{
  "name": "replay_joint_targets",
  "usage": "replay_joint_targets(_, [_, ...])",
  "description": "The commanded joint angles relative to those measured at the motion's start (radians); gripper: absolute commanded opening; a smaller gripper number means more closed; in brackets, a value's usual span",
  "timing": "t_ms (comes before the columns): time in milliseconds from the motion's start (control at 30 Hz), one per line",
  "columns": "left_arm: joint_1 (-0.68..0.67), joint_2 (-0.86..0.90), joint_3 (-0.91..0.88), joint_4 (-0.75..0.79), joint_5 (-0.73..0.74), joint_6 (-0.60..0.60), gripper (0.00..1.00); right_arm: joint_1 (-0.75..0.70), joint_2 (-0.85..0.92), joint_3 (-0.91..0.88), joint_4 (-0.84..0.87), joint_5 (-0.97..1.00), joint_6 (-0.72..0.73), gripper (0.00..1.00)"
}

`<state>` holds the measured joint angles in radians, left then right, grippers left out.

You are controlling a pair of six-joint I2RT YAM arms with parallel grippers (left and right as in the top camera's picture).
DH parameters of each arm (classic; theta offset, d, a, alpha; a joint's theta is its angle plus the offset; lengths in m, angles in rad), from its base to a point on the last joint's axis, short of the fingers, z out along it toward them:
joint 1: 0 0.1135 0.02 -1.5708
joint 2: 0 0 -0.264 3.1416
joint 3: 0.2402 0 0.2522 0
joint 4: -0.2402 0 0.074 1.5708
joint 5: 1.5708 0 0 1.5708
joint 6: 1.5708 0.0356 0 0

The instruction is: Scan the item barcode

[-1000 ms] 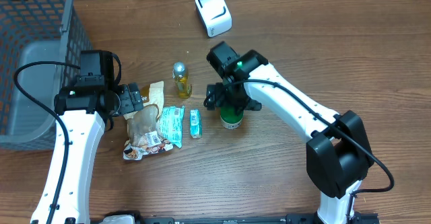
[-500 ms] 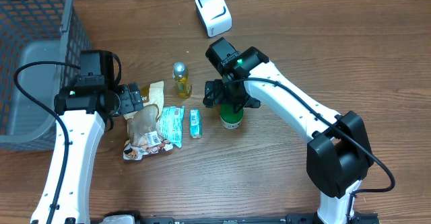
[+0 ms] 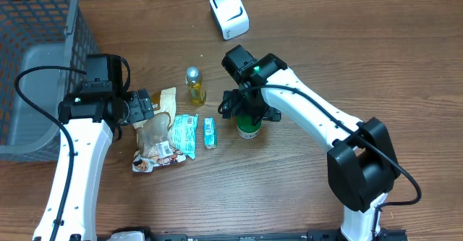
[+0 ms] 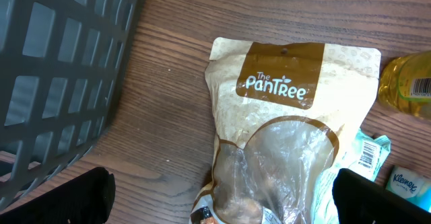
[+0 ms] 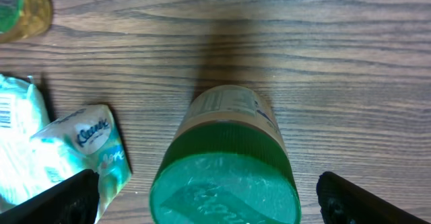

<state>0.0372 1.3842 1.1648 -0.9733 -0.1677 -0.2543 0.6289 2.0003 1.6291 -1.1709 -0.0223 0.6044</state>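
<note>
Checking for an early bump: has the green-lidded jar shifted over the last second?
No. The green-lidded jar stands in the same spot, just right of the tissue packet, as before.

- We see a grey mesh basket [image 3: 43,13] at the far left of the wooden table [image 3: 376,45].
- A PanTree pouch [image 4: 289,130] lies right of it, with a teal packet [image 3: 184,134] and a Kleenex pack [image 3: 210,133] further right.
- A small yellow bottle [image 3: 194,87] sits just beyond these.
</note>
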Motion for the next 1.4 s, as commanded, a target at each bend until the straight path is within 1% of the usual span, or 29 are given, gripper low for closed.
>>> replay_joint_targets(0, [0.002, 0.002, 0.021, -0.002, 0.004, 0.015, 1.0, 0.001, 0.027, -0.008, 0.002, 0.001, 0.03, 0.97])
replay_joint_targets(133, [0.002, 0.002, 0.021, -0.002, 0.004, 0.015, 1.0, 0.007, 0.033, -0.025, 0.003, 0.003, 0.079, 0.97])
replay_joint_targets(267, [0.002, 0.002, 0.021, -0.002, 0.004, 0.015, 1.0, 0.006, 0.033, -0.056, 0.021, 0.005, 0.081, 0.97])
replay_joint_targets(300, [0.002, 0.002, 0.021, -0.002, 0.004, 0.015, 1.0, 0.006, 0.033, -0.061, 0.023, 0.005, 0.081, 1.0])
replay_joint_targets(500, [0.002, 0.002, 0.021, -0.002, 0.004, 0.015, 0.99, 0.006, 0.033, -0.068, 0.042, -0.006, 0.08, 1.0])
replay_joint_targets(533, [0.002, 0.002, 0.021, -0.002, 0.004, 0.015, 1.0, 0.006, 0.033, -0.069, 0.043, -0.006, 0.08, 0.99])
replay_joint_targets(600, [0.002, 0.002, 0.021, -0.002, 0.004, 0.015, 0.99, 0.007, 0.033, -0.07, 0.043, -0.006, 0.082, 0.89])
replay_joint_targets(667, [0.002, 0.002, 0.021, -0.002, 0.004, 0.015, 0.99, 0.007, 0.034, -0.075, 0.043, -0.006, 0.086, 0.84])
replay_joint_targets(800, [0.002, 0.002, 0.021, -0.002, 0.004, 0.015, 0.99, 0.007, 0.034, -0.106, 0.052, 0.002, 0.133, 0.84])
replay_joint_targets(967, [0.002, 0.002, 0.021, -0.002, 0.004, 0.015, 1.0, 0.006, 0.034, -0.148, 0.111, 0.006, 0.132, 0.83])
replay_joint_targets(1033, [0.002, 0.002, 0.021, -0.002, 0.004, 0.015, 0.99, 0.006, 0.034, -0.148, 0.121, 0.005, 0.132, 0.82])
replay_joint_targets(1133, [0.002, 0.002, 0.021, -0.002, 0.004, 0.015, 0.99, 0.007, 0.034, -0.148, 0.127, 0.005, 0.132, 0.79])
replay_joint_targets(1367, [0.002, 0.002, 0.021, -0.002, 0.004, 0.015, 1.0, 0.007, 0.037, -0.149, 0.13, 0.005, 0.133, 0.79])
